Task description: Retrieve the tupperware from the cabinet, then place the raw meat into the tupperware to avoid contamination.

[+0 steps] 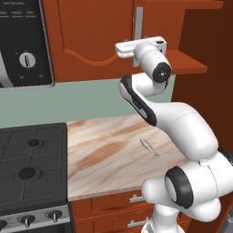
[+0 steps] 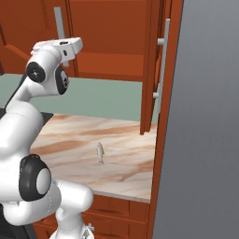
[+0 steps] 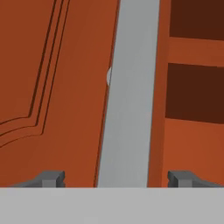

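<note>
**Gripper parked at the cabinet handle, jaws wide, box hidden**

Landmark = the handle (image 3: pixel 129 96), the grey bar on the cabinet's (image 1: pixel 91 32) closed left door. In the hand view the gripper (image 3: pixel 117 179) sits right up at it w/ the bar running up between the two tips, gap showing on both sides, so jaws are wide and nothing's held. Neither tip touches the bar; tips are in view at the frame bottom.

From the base cams the hand blocks part of the handle. Right of the handle the other door (image 2: pixel 156 65) hangs open, shelf (image 1: pixel 189 61) partly seen, rest of the inside too dark to make out.

Meat (image 1: pixel 147 145) lies on the counter (image 1: pixel 100 154), well below the handle, nothing touching it. Stove (image 1: pixel 32 168) is off to the lower left of the handle, cut off by the frame edge.
</note>
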